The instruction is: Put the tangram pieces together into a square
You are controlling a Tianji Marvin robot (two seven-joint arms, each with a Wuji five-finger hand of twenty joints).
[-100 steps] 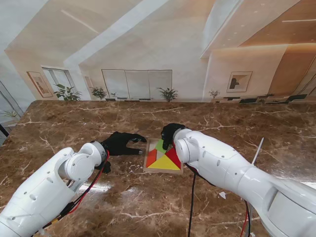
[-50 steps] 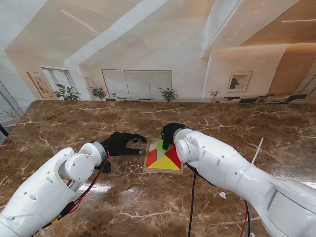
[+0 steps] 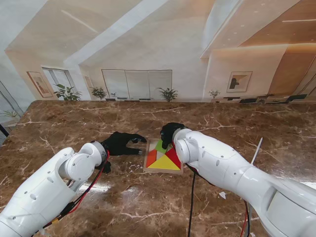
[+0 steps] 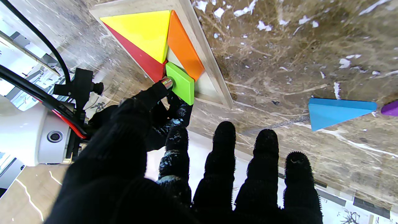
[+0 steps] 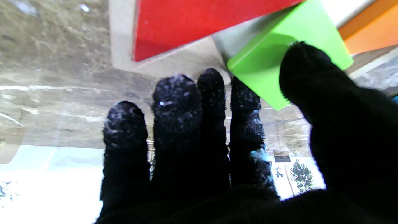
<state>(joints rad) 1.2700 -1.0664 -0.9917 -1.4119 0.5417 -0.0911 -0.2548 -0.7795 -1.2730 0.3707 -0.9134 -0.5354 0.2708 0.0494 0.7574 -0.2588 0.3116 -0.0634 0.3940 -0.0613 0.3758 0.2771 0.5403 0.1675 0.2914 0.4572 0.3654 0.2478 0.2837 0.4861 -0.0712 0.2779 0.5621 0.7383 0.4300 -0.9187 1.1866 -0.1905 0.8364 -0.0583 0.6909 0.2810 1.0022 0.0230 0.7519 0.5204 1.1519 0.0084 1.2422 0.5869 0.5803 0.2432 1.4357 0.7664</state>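
Note:
The wooden tray (image 3: 163,171) lies mid-table holding a yellow triangle (image 3: 164,163), a red triangle (image 3: 174,156) and an orange piece (image 3: 151,157). My right hand (image 3: 168,132) is over the tray's far edge, shut on the green square (image 4: 182,82), which sits tilted at the tray's far side (image 5: 279,56); the thumb lies on its face and the fingers are at its edge. My left hand (image 3: 121,143) rests open just left of the tray, holding nothing (image 4: 242,174). A blue triangle (image 4: 335,110) and a purple piece (image 4: 391,108) lie loose on the table beyond the left hand.
The brown marble table (image 3: 74,123) stretches wide on every side. A thin white strip (image 3: 257,150) lies to the right of the tray. Black and red cables (image 3: 191,202) hang from both arms near me.
The right hand with the green square has shifted very slightly at the tray's far edge. The left hand's fingers have not moved.

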